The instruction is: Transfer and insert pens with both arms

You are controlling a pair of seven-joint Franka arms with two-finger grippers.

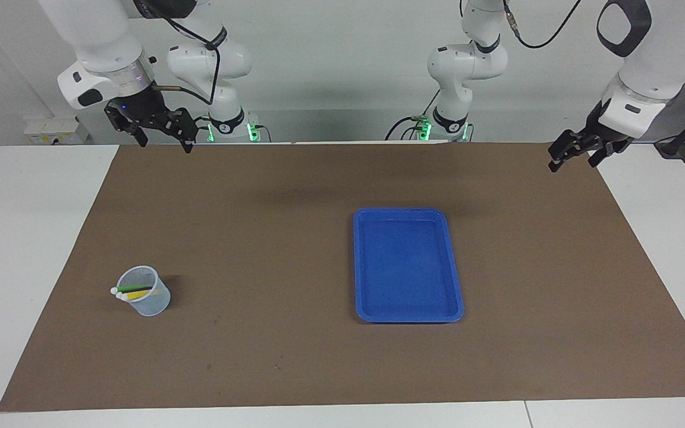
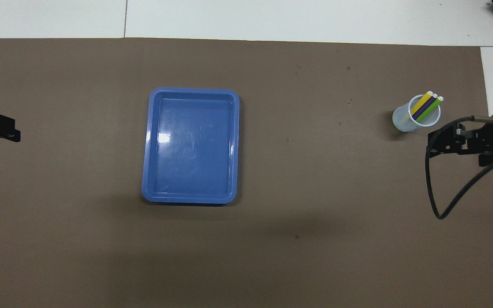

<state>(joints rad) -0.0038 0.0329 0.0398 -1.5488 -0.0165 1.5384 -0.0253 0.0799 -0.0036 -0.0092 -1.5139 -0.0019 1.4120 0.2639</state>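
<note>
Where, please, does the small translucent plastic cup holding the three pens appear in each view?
Facing view: the translucent plastic cup stands low at that picture's left edge of the brown mat.
Overhead view: the cup sits upper right, near the mat's edge.
Shared landmark: the blue rectangular tray, mid-table.

A brown mat (image 1: 271, 238) covers the white desk (image 1: 27, 238); on it sit a blue tray (image 1: 359, 267) and a clear cup (image 1: 151, 303), well apart.

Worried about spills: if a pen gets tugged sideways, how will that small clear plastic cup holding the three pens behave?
The small clear plastic cup looks thin and light, so it would probably slide or tip. The green, purple and yellow pens lean out over its rim on one side, likely favouring a tip that way. It stands loose on the brown mat, with nothing bracing it.
</note>
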